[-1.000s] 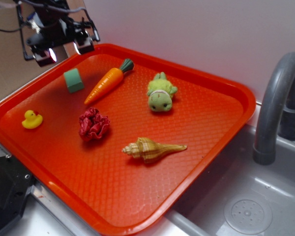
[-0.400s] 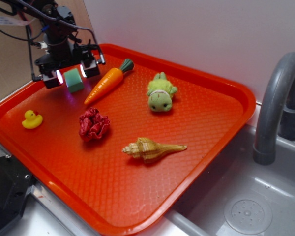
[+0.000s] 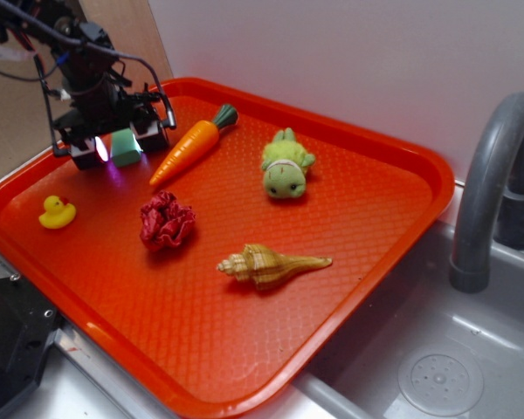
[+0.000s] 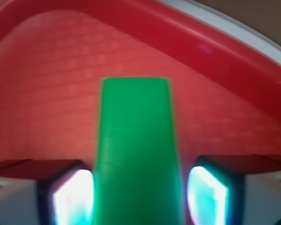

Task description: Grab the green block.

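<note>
The green block (image 3: 126, 147) lies at the far left of the orange tray (image 3: 393, 253). My gripper (image 3: 123, 142) is lowered around it, one lit finger on each side. In the wrist view the block (image 4: 136, 140) fills the space between the two glowing pads (image 4: 72, 197). The left pad sits right against the block, and a thin strip of tray shows between the block and the right pad. The jaws are open and straddle the block, which rests on the tray.
An orange carrot (image 3: 188, 144) lies just right of the gripper. A yellow duck (image 3: 57, 212), a red crumpled cloth (image 3: 166, 220), a green plush turtle (image 3: 286, 170) and a seashell (image 3: 266, 264) lie on the tray. A grey faucet (image 3: 493, 183) and a sink (image 3: 437, 375) are at the right.
My gripper has come down from above the tray's back-left rim and now sits low around the green block. The block has shifted and turned slightly.
</note>
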`<state>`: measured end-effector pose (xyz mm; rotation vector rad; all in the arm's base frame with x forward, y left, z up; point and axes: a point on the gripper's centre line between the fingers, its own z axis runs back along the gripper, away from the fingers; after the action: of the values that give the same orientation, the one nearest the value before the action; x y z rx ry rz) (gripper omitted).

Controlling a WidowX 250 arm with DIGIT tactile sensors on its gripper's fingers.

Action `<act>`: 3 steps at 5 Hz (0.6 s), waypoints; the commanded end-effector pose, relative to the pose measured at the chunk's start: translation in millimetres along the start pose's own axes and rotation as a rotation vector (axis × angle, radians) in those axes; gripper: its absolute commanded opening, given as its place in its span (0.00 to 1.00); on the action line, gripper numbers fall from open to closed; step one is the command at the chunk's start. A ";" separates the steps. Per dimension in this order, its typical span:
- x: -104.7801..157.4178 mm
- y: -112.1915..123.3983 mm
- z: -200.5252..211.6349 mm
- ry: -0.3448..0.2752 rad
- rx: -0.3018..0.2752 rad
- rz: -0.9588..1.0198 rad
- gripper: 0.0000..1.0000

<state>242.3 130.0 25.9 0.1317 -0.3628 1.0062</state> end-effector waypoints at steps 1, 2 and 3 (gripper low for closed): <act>-6.5 -18.3 10.9 -0.019 -0.093 -0.162 0.00; 12.8 -26.8 56.4 -0.018 -0.067 -0.346 0.00; 16.8 -38.5 107.0 0.004 0.017 -0.592 0.00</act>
<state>253.9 84.8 108.1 0.2318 -0.2162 0.4478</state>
